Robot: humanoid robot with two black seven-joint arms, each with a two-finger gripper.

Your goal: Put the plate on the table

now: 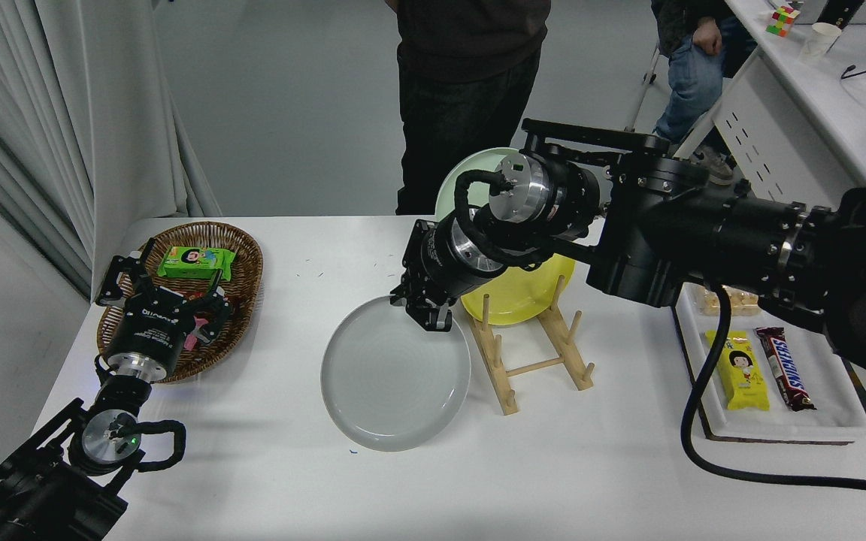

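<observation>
Right gripper (427, 309) pinches the far rim of the plate (394, 376), which hangs tilted over the tabletop (568, 466), left of the wooden rack (534, 353). Three plates show: this round, light grey, raised-rim one, a yellow plate (523, 289) and a pale green plate (452, 180). Left gripper (170, 289) is parked, spread, over the basket (241, 259).

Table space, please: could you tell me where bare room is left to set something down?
The table is bare along its near edge, and between the wicker basket and the grey plate. It is crowded around the wooden rack, right gripper and snack tray.
</observation>
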